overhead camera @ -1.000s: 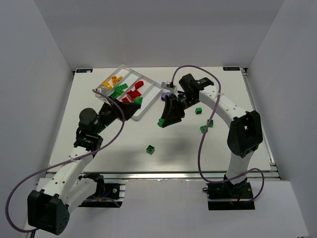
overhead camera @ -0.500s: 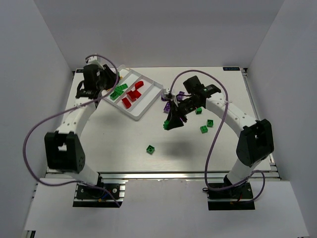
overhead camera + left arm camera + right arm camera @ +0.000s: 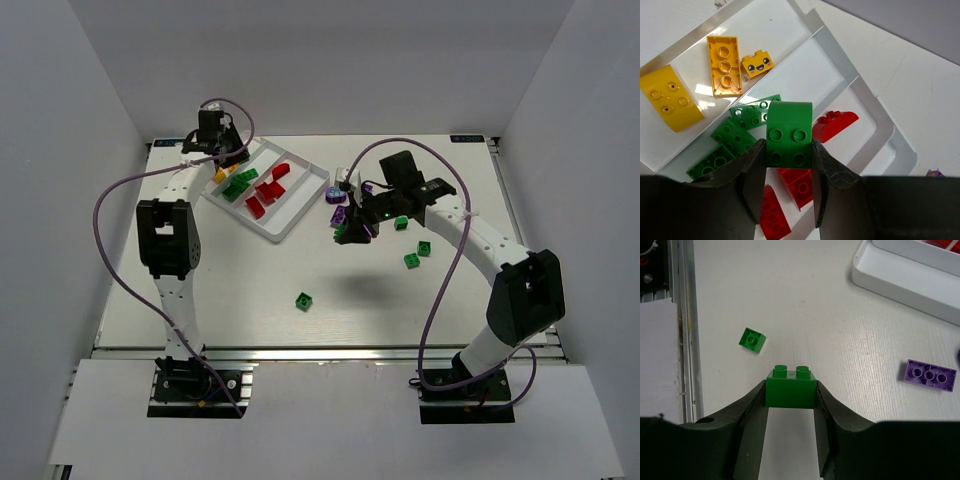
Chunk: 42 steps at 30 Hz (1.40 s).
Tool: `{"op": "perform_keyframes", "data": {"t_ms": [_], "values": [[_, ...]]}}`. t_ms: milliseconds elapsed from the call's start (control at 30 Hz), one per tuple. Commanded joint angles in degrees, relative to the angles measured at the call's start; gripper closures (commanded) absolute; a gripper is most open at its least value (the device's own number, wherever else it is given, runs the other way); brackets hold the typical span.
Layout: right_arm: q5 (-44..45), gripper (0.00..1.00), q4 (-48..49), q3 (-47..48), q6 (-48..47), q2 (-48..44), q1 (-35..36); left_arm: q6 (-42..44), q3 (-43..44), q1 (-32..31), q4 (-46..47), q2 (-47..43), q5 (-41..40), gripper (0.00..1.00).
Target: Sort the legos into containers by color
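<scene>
The white tray (image 3: 303, 207) lies at the back left with four long containers. The leftmost holds yellow legos (image 3: 724, 65), the one beside it green legos (image 3: 727, 142), the third red legos (image 3: 835, 122). My left gripper (image 3: 224, 168) hangs over the tray, shut on a curved green lego (image 3: 788, 132) above the green and red containers. My right gripper (image 3: 347, 234) is over the table right of the tray, shut on a green two-by-two lego (image 3: 790, 389). Loose green legos (image 3: 304, 300) and purple legos (image 3: 341, 213) lie on the table.
More loose green bricks lie at the right (image 3: 411, 260) (image 3: 401, 222). The right wrist view shows a small green brick (image 3: 752, 339), a purple plate (image 3: 930, 375) and the tray's corner (image 3: 900, 280). The table's metal near rail (image 3: 330, 352) runs in front of the arm bases.
The left arm has swung down and back, carrying its green brick from the tray's near edge to over the tray's far-left part. The right gripper has shifted slightly right with its brick.
</scene>
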Motion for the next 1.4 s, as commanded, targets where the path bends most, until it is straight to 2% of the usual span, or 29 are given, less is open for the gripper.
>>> {"op": "perform_keyframes", "data": {"t_ms": [0,167,300,400,433,700,867,1000,1067,1133,1167,1200,1233,1267,1300,1333,1367], "values": [[0.26,1.0,3.31,-0.57,1.94,-2.8,-0.36,-0.67,3.13,-0.06,-1.5,0.68,-0.42,0.89],[0.08,1.0,3.49,-0.74,2.3,-2.8,-0.45,-2.26,4.79,-0.14,-1.05,3.85,0.46,0.84],[0.17,1.0,3.49,-1.01,2.38,-2.71,-0.54,-2.61,6.47,-0.67,-2.46,6.13,0.55,0.74],[0.17,1.0,3.66,-1.09,2.38,-2.71,-0.54,-2.87,7.44,-0.85,-3.6,6.75,0.55,0.64],[0.17,1.0,3.84,-1.09,2.56,-2.62,-0.54,-2.78,7.44,-0.85,-3.78,6.93,0.55,0.58],[0.52,1.0,4.19,-0.83,2.74,-2.36,-0.54,-2.26,7.26,-0.94,-5.1,6.05,0.11,0.43],[0.78,1.0,4.19,-0.3,2.56,-1.92,-0.54,-2.26,7.26,-0.94,-5.1,4.3,-0.15,0.4],[1.92,1.0,4.28,1.36,2.3,-0.95,-0.54,-1.91,6.56,-0.94,-5.01,0.61,-0.59,0.42],[3.15,1.0,5.85,3.21,2.82,0.36,-0.45,-1.47,2.54,-0.76,-3.79,-2.72,-1.12,0.47],[4.21,1.0,6.91,6.35,3.26,2.91,-0.1,-1.46,-2.99,-0.5,-0.64,-10.36,-1.3,0.57],[4.65,1.0,7.09,7.86,3.26,3.96,0.25,-1.46,-10.16,-0.15,0.6,-13.52,-1.3,0.59],[5.26,1.0,8.05,9.26,3.35,6.32,0.6,-1.46,-14.06,0.03,1.75,-20.42,-1.3,0.59],[8.23,1.0,9.1,11.89,4.13,7.74,1.83,-1.55,-18.01,0.38,3.5,-24.06,-1.21,0.59],[10.0,1.0,10.16,13.39,5.71,8.97,2.53,-2.07,-26.14,0.64,4.3,-27.75,-3.04,0.57],[11.32,1.0,12.17,14.89,6.33,11.94,3.06,-2.43,-30.14,1.34,5.09,-35.1,-3.31,0.54],[13.77,1.0,13.49,16.47,7.03,13.54,4.29,-2.78,-33.92,1.52,5.53,-38.82,-3.67,0.46],[15.36,1.0,15.25,19.27,9.57,14.86,4.82,-3.48,-40.83,1.7,5.89,-42.34,-3.93,0.43]]}}
